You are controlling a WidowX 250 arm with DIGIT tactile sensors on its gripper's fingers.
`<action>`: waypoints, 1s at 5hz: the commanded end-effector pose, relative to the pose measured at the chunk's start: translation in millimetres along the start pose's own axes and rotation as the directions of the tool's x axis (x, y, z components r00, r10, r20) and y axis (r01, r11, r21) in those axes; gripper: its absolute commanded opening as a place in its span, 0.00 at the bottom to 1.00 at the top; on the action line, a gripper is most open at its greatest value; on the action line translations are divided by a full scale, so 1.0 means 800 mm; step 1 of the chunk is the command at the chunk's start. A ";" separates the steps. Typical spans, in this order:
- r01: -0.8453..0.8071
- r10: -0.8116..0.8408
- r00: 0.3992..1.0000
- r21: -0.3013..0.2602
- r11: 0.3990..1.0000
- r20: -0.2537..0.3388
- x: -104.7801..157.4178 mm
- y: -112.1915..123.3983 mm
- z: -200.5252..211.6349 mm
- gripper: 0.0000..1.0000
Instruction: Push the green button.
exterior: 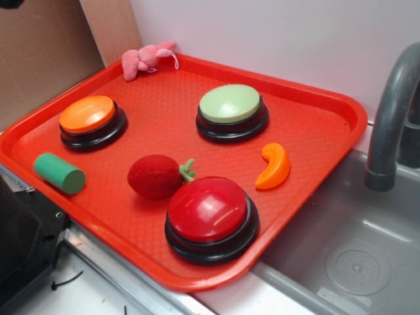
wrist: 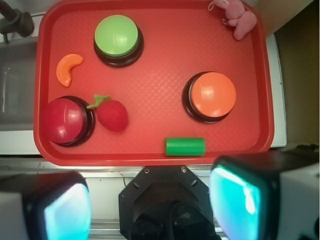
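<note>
The green button (exterior: 230, 104) (wrist: 117, 36), a pale green dome on a black base, stands upright at the far side of the red tray (exterior: 164, 134) (wrist: 160, 75). Nothing touches it. In the wrist view my gripper (wrist: 150, 210) hangs high above the robot base, short of the tray's near rim and well away from the button. Its two fingers stand wide apart at the bottom corners, and both cyan pads show with nothing between them. The gripper is out of the exterior view.
The tray also holds an orange button (exterior: 87, 113), a red button (exterior: 208, 210), a small green cylinder (exterior: 59, 172), a red plush strawberry (exterior: 155, 176), an orange slice (exterior: 274, 166) and a pink plush (exterior: 147, 59). A grey sink (exterior: 348, 256) and faucet (exterior: 394, 118) lie to the right.
</note>
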State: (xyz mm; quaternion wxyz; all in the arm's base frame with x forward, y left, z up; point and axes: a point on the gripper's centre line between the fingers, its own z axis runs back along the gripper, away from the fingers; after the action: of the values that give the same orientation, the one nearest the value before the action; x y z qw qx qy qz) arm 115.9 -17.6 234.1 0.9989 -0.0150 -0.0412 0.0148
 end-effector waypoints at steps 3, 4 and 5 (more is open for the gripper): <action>-0.030 0.036 0.986 -0.037 0.999 0.162 0.119 -0.023 -0.098 1.00; -0.030 0.036 0.986 -0.037 0.999 0.162 0.119 -0.023 -0.098 1.00; -0.030 0.036 0.986 -0.037 0.999 0.162 0.119 -0.023 -0.098 1.00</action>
State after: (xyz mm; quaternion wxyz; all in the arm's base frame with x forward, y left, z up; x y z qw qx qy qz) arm 212.5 -35.6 155.2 0.9936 -0.0264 -0.1064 0.0287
